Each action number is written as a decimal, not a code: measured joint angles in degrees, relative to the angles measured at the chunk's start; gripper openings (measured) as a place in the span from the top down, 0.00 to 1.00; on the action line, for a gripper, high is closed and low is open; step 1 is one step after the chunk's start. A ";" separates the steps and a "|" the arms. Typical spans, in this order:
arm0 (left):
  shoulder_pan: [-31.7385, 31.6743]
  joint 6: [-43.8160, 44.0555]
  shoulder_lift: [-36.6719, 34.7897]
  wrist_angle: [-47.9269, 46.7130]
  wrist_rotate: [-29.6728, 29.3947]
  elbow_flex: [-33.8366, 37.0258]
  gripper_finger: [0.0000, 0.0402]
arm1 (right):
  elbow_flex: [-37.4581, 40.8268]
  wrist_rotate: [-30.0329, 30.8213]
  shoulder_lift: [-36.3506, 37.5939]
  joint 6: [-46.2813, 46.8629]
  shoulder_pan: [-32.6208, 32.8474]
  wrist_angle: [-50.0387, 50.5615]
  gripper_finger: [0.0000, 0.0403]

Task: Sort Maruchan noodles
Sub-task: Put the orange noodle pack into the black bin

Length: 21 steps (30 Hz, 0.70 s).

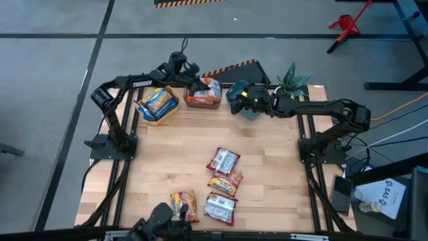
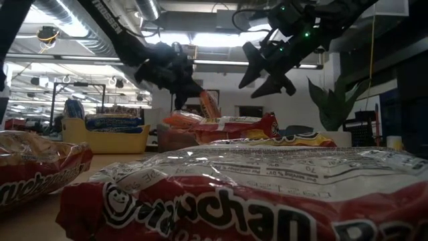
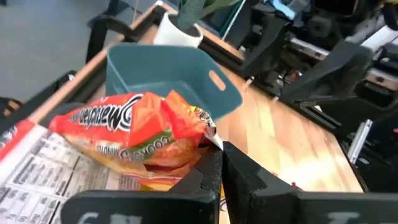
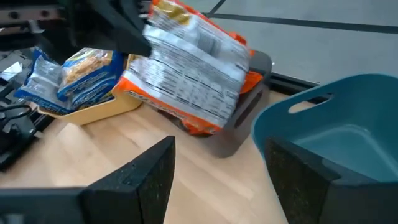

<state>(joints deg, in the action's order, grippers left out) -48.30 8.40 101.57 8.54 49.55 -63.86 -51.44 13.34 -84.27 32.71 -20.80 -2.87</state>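
Bare tabletop [image 1: 267,154] between bins [image 1: 244,100], packets [image 1: 224,161]

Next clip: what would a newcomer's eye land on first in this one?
Probably the left pincer, shut on an orange noodle packet over the grey bin at the table's far edge. Beside it the yellow bin holds blue packets, while the right pincer hangs open by the teal bin. Four packets lie loose near the front.
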 joint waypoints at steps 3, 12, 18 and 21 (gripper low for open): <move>0.10 0.53 0.42 0.01 2.55 0.02 1.00 | 0.00 -0.93 0.00 -0.04 0.02 0.04 0.42; -1.00 1.66 1.37 -0.12 1.60 0.02 1.00 | 0.00 -0.94 0.00 -0.04 0.02 0.02 0.42; -1.26 3.03 2.13 0.15 -2.69 0.00 1.00 | 0.00 -1.58 0.00 0.06 0.02 0.00 0.42; -1.31 4.49 2.11 0.44 -3.46 0.00 1.00 | 0.00 -2.42 0.00 0.25 0.02 0.00 0.42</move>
<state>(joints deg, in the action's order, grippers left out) -49.60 12.89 103.68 8.97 46.09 -63.86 -51.44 10.92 -84.27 32.95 -20.78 -2.87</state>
